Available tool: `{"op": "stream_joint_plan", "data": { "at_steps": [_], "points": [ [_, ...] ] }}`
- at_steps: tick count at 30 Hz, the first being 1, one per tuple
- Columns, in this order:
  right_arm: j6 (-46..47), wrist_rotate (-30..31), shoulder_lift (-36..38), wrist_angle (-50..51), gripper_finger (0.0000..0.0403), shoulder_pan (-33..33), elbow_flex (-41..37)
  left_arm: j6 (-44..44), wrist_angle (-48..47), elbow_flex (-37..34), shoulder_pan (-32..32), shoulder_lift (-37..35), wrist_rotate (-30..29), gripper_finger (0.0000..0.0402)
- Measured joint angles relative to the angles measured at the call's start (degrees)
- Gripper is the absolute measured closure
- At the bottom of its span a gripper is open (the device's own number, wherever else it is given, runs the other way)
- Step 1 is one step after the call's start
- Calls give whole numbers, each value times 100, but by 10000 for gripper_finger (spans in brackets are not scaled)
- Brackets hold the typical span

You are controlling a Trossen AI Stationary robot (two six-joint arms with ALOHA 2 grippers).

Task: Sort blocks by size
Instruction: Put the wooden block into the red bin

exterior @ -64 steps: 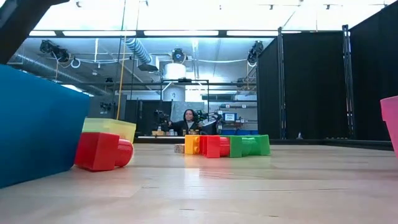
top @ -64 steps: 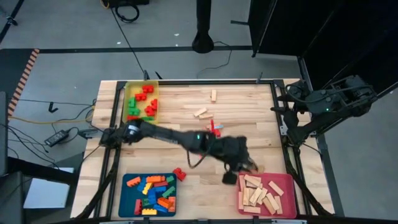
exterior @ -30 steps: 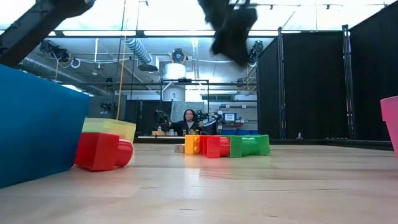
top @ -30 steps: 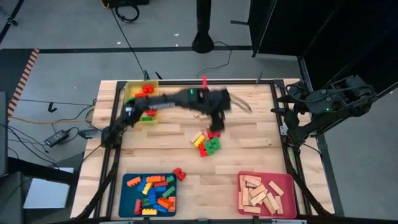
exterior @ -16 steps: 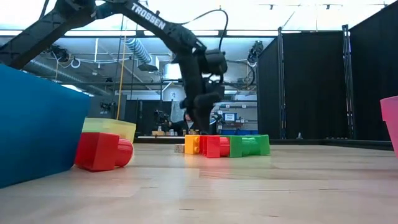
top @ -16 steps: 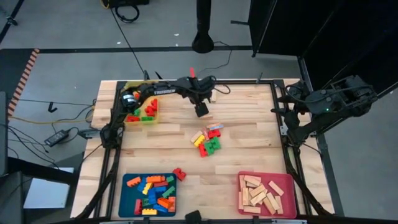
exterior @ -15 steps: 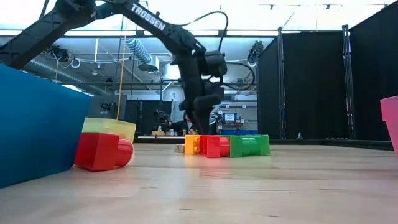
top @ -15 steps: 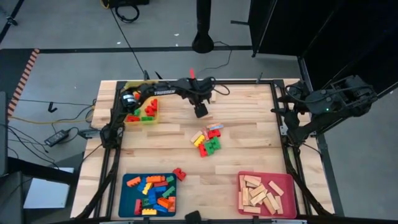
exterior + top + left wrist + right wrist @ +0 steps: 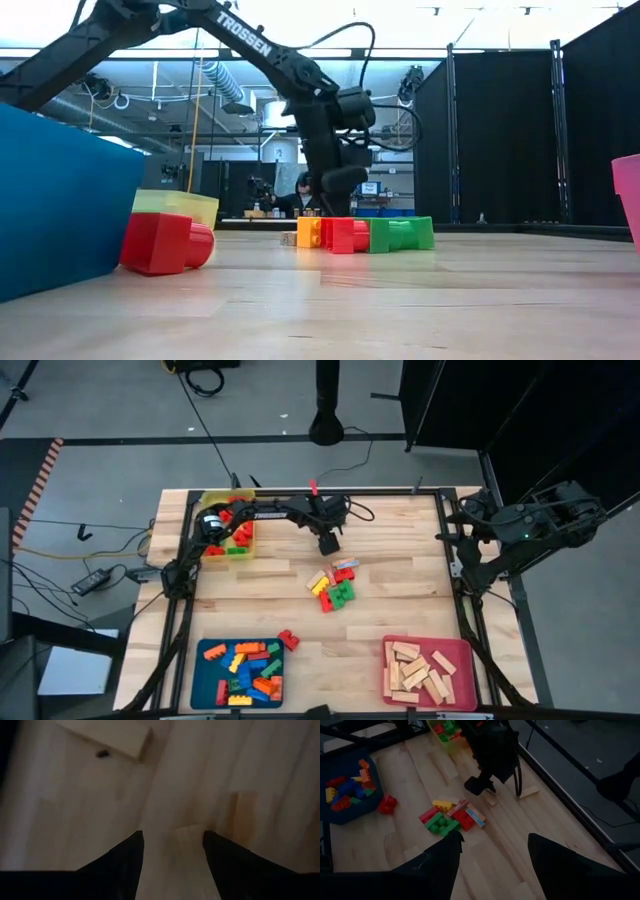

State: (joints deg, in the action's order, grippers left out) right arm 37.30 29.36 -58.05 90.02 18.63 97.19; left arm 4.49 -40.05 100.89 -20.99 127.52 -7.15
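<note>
My left gripper (image 9: 325,546) hangs open, fingers down, over the table's far middle, just beyond a cluster of yellow, red and green studded blocks (image 9: 332,586). In the left wrist view (image 9: 172,837) a pale wooden bar (image 9: 190,840) lies on the table between its fingers; I cannot tell whether they touch it. A second wooden bar (image 9: 529,792) lies flat farther toward the far edge. A lone red block (image 9: 288,640) sits near the blue tray. My right gripper (image 9: 492,837) is open and empty, held off the table's right edge.
A yellow tray (image 9: 206,506) with red and green blocks stands at the far left. A blue tray (image 9: 206,682) of mixed blocks is at the near left, and a pink tray (image 9: 464,660) of wooden bars at the near right. Bare wood lies between the trays.
My left gripper has swung from near the pink tray to the table's far middle, just beyond the block cluster, and come down close to the table over the wooden bar. The blocks have stayed where they were.
</note>
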Motion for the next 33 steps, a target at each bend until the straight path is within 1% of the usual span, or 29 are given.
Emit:
{"op": "stream_joint_plan", "data": {
  "at_steps": [5, 8, 11, 13, 15, 17, 21, 23, 25, 27, 30, 33],
  "points": [
    [0, 0, 1, 0, 158, 0, 0, -51, -89, -12, 17, 149, -128, 188],
    [-2, 0, 1, 0, 158, 0, 0, -165, -110, 3, 33, 117, 76, 188],
    [-1, 0, 1, 0, 158, 0, 0, -424, -400, 1, 49, 147, 182, 189],
    [-2, 2, 1, 0, 158, 0, 0, -603, -469, 1, 55, 155, 182, 198],
    [0, -1, 1, -1, 158, 0, 0, -667, -594, 5, 52, 155, 216, 220],
    [0, 0, 1, 0, 158, 0, 0, -636, -646, 8, 52, 155, 235, 257],
    [0, -1, 1, 0, 158, 0, 0, -635, -755, 10, 48, 134, 252, 358],
    [0, -2, 1, 0, 158, 0, 0, -633, -906, 55, 37, 131, 255, 361],
    [0, -2, 1, 0, 158, 0, 0, -624, -1288, 188, 49, 137, 178, 361],
    [0, -2, 6, 0, 158, 0, 0, -624, -1529, 466, 98, 152, 108, 361],
    [1, -2, 27, -1, 158, 0, 0, -684, -1647, 883, 259, -38, 107, 361],
    [2, -2, 32, 0, 158, 0, 0, -1011, -1495, 1353, 585, -246, 263, 361]
  ]
}}
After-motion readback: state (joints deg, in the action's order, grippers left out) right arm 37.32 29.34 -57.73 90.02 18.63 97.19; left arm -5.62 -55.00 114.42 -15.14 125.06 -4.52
